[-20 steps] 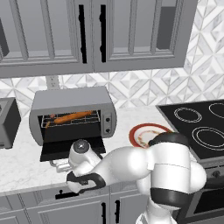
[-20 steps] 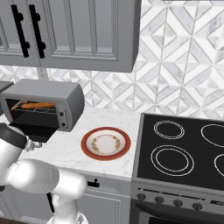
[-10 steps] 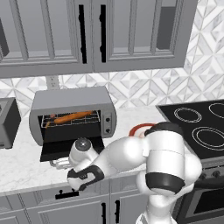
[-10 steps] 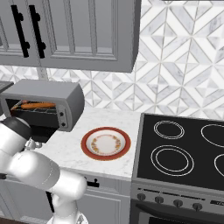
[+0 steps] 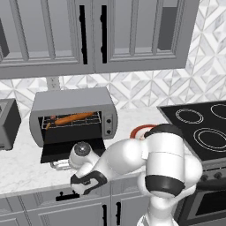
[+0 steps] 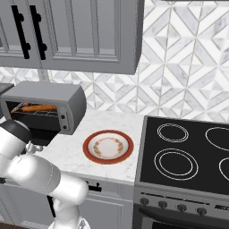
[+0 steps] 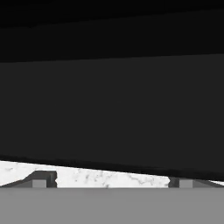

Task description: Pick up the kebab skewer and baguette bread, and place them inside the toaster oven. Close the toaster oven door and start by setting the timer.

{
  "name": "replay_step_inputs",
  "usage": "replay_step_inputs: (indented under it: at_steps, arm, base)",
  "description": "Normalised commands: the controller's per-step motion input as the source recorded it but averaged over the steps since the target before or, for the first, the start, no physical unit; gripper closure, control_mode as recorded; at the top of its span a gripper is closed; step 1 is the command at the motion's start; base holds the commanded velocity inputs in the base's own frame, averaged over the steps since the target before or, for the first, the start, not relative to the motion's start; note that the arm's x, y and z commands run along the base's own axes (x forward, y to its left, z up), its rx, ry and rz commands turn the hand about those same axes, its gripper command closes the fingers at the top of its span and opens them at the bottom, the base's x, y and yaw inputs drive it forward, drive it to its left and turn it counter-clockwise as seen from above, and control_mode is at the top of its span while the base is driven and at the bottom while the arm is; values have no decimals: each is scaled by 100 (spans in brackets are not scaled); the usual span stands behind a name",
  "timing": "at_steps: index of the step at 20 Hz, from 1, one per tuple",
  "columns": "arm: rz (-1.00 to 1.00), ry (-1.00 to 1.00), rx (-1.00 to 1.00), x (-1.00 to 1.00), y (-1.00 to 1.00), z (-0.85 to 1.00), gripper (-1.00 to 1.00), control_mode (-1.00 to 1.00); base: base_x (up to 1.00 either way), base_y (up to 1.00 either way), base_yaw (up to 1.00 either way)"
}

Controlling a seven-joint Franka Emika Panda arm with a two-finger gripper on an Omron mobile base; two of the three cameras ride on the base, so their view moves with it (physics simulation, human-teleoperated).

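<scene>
We see a white marble counter [image 5: 26, 165] running under grey wall cabinets [image 5: 88, 35] with black handles, backed by a wall of white geometric tiles [image 6: 188, 76]. Below the counter sit grey base cabinets [image 5: 57, 212]. To the right stands a black stove top [image 6: 188, 152] with ringed burners.

The toaster oven [image 5: 73, 115] rests on the counter against the wall. The toaster oven door [image 5: 62, 149] hangs open, dropped forward and flat. On the wire rack inside lies the baguette bread [image 5: 75, 118], and at its left end we make out the reddish tip of the kebab skewer [image 5: 52, 118]; the two are close together, and we cannot tell whether they touch. A round plate [image 6: 108, 147] with a red rim lies on the counter between the oven and the stove. A dark grey appliance [image 5: 8, 124] stands at the counter's left.

The arm bends low in front of the open door. In the hand view the gripper [image 7: 111, 183] has its two dark tips spread wide with nothing between them, marble just beyond and a broad black surface close ahead.
</scene>
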Motion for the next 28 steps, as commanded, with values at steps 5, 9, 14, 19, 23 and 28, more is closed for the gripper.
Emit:
replay_step_inputs:
  at_steps: [5,9,14,19,23,28]
  arm:
    - [0,-13,0,35,0,0,-100,-100]
    - [0,-18,0,43,0,0,-100,-100]
    - [0,-21,2,51,-4,0,-100,-100]
    - [0,-17,3,56,-15,12,-100,-100]
    - [0,-9,5,49,-11,36,-100,-100]
    - [0,-1,6,44,-4,63,-100,-100]
  base:
    - [0,0,0]
    - [0,0,0]
    - [0,0,0]
    - [0,0,0]
    - [0,0,0]
    - [0,0,0]
